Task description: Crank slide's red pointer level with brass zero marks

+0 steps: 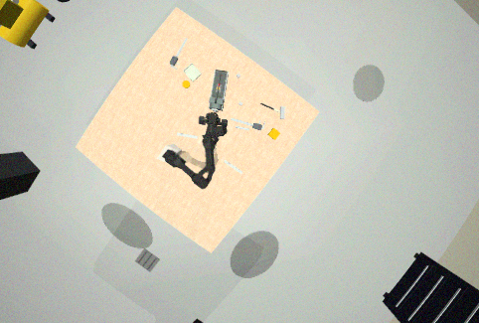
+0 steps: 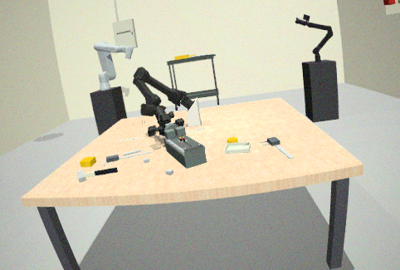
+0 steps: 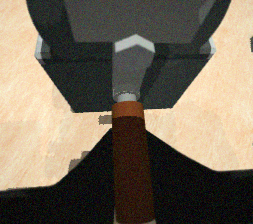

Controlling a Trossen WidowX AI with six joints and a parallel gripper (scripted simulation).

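Observation:
The machine (image 1: 222, 76) (image 2: 195, 158) is a dark grey box with a slide on top. Its small red pointer (image 2: 183, 139) sits close to brass-coloured marks; the views are too small to tell whether they are exactly level. In the wrist view, the grey crank arm (image 3: 132, 67) runs from its hub down to a brown handle (image 3: 132, 172). My gripper (image 3: 125, 133) is shut on this handle, with a black finger on each side. In the top and exterior views the gripper is at the machine's crank end, and its wrist hides the handle.
A pale tray (image 1: 192, 72) (image 2: 237, 148) and a yellow disc (image 1: 186, 84) (image 2: 232, 139) lie to one side of the machine. On the other side are a caliper (image 1: 257, 126) (image 2: 112, 158), a hammer (image 1: 282, 112) (image 2: 81, 176), a yellow block (image 1: 273, 133) (image 2: 88, 162) and small grey pieces.

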